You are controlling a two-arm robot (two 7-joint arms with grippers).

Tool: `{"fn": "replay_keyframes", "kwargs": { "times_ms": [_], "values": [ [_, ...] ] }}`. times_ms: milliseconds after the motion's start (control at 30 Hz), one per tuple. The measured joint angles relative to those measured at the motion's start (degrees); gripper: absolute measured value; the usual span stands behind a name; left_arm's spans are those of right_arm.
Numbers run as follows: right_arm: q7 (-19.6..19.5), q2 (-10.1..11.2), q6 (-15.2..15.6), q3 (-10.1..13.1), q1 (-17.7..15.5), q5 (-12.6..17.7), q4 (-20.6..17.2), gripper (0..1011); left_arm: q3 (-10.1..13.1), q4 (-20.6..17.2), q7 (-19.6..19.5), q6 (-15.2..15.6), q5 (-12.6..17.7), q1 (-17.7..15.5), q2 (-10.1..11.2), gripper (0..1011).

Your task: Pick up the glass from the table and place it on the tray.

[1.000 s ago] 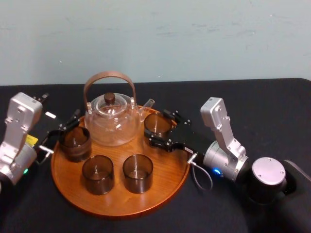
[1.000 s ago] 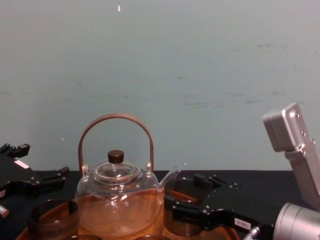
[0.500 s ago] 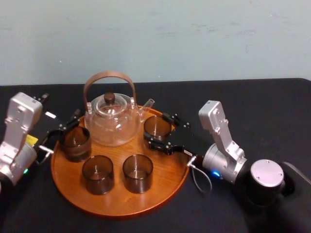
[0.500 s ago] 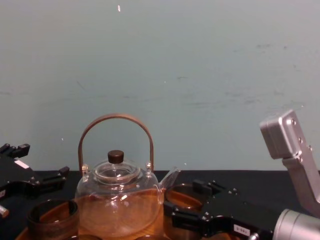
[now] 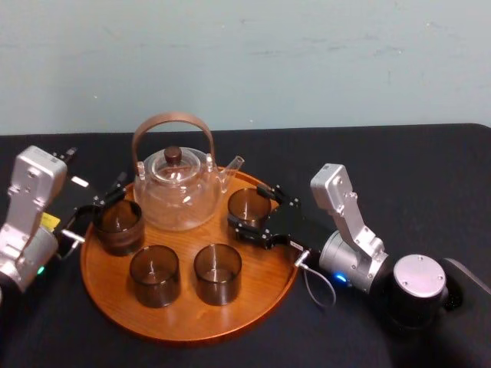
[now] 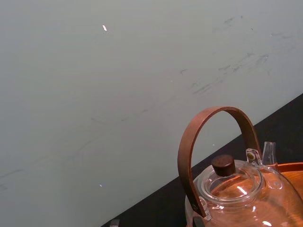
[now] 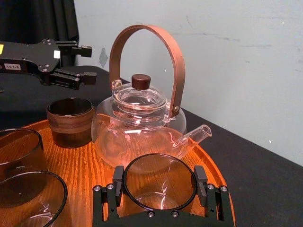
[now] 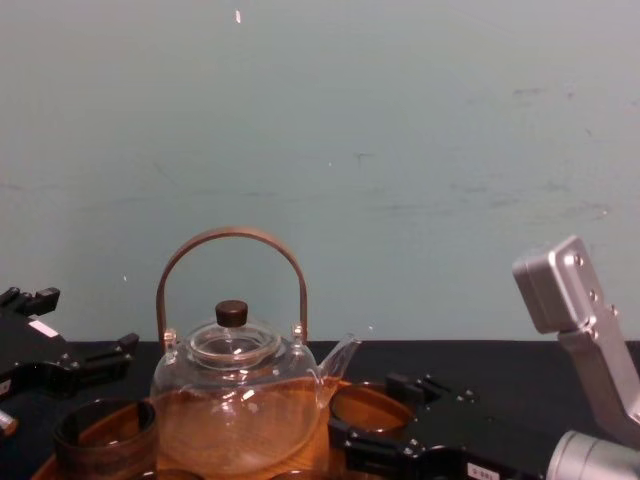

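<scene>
- A robot test bench in a lab-like room, going by the bare staging.
- The table (image 5: 430, 161) is draped in plain black cloth.
- Behind it stands a blank pale green wall (image 5: 307, 61) (scuffed and smudged in places).
- Two silver-and-black robot arms, the left arm (image 5: 31, 199) and the right arm (image 5: 345, 215), flank a wooden tray (image 5: 103, 280) with a glass teapot (image 5: 175, 195) and brown glass cups (image 5: 155, 274).

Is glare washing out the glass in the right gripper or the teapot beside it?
Right wrist view: only small glints inside the glass held by the right gripper; its rim reads whole. Same view: bright spots on the teapot, lid and belly, outline intact. Head view: the tray is evenly lit, no hot spot; the left gripper sits open at its left edge.
</scene>
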Motion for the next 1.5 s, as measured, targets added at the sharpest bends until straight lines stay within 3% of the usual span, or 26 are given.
{"fn": "replay_keyframes", "kwargs": {
  "times_ms": [433, 933, 1133, 1500],
  "values": [
    [-0.2, -0.7, 0.1, -0.1, 0.9, -0.5, 2.2, 907, 0.0, 0.0, 0.0, 0.0, 0.0, 0.0, 0.0, 1001],
    [-0.2, -0.6, 0.2, -0.1, 0.8, -0.6, 2.2, 907, 0.0, 0.0, 0.0, 0.0, 0.0, 0.0, 0.0, 1001],
    [-0.2, -0.5, 0.4, -0.1, 0.7, -0.8, 2.2, 1002, 0.0, 0.0, 0.0, 0.0, 0.0, 0.0, 0.0, 1002],
    [-0.2, 0.5, -0.6, 0.9, -1.0, 0.0, -1.7, 1002, 0.0, 0.0, 0.0, 0.0, 0.0, 0.0, 0.0, 1001]
  ]
}}
